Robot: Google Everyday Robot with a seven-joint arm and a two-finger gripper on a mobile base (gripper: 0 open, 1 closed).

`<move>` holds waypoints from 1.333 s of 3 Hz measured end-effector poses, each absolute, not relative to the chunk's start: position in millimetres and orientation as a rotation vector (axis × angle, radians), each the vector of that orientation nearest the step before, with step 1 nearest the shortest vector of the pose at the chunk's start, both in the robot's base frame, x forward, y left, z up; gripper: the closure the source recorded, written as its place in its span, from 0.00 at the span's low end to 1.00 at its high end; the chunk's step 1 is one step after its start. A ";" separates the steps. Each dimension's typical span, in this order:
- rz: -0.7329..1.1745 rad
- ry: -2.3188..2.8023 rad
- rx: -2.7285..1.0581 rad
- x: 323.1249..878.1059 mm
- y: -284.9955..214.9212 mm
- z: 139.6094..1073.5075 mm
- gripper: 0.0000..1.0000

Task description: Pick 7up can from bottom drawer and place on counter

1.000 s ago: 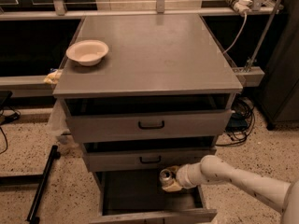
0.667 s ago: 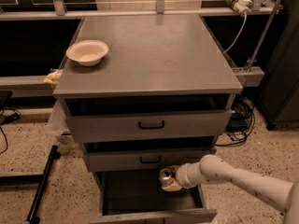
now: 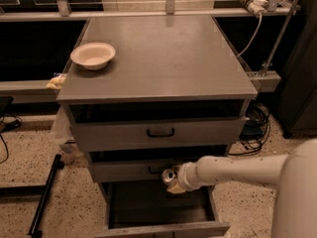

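Observation:
The 7up can (image 3: 169,175), small and silvery with a shiny round top, is held in my gripper (image 3: 172,181) at the end of the white arm that reaches in from the right. The gripper is shut on the can and holds it above the open bottom drawer (image 3: 158,210), just in front of the middle drawer's handle. The bottom drawer is pulled out and its dark inside shows nothing else. The counter (image 3: 163,58) is the broad grey top of the cabinet, above the can.
A cream bowl (image 3: 93,55) stands on the counter's left rear. The top drawer (image 3: 159,132) and middle drawer (image 3: 133,168) are slightly pulled out. Cables (image 3: 255,128) lie on the floor at the right. A black bar (image 3: 44,195) lies on the floor at the left.
The can and gripper have moved up; they are now higher above the bottom drawer.

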State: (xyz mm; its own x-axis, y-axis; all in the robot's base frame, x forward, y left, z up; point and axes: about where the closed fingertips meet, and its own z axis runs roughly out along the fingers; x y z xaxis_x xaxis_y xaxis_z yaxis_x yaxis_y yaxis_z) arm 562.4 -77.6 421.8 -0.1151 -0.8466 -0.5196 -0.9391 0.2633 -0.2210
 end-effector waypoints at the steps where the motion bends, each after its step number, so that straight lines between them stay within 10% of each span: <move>1: 0.136 2.007 -1.584 567.9 -83.2 441.7 1.00; 4: 0.305 1.928 -1.519 564.6 -88.0 479.2 1.00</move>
